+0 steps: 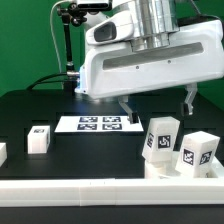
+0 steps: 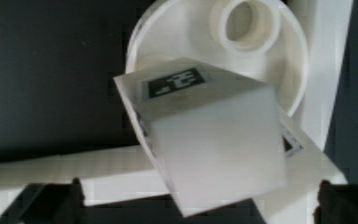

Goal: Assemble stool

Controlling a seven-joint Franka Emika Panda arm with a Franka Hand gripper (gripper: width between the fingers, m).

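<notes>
My gripper hangs open above the right side of the table, with nothing held. Under it a white leg block with a square tag stands upright, and a second leg block stands beside it. Both rise from the low white seat; whether they sit in sockets I cannot tell. In the wrist view the round seat shows a socket hole, and the tagged leg block reaches down between my dark fingertips. A third leg block stands at the exterior view's left.
The marker board lies flat at the middle of the black table. Another white piece is cut off at the exterior view's left edge. A white ledge runs along the front. A black stand rises behind.
</notes>
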